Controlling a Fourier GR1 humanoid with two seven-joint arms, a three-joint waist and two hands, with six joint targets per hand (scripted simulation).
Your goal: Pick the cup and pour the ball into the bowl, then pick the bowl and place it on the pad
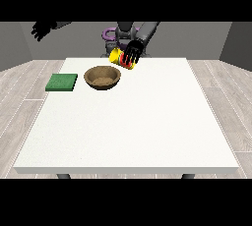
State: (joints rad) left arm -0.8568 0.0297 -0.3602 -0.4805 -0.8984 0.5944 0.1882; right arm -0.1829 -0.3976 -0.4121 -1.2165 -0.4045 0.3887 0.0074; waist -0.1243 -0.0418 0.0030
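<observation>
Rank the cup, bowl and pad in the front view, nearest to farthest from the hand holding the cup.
1. Yellow cup, tilted in the hand near the view's centre.
2. Brown bowl, below and left of it.
3. Green pad, farthest left.

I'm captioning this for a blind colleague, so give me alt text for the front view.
A robot hand holds a tilted yellow cup above the far edge of a white table, just right of a brown bowl. A green pad lies left of the bowl, and the other hand is raised at the upper left.
</observation>
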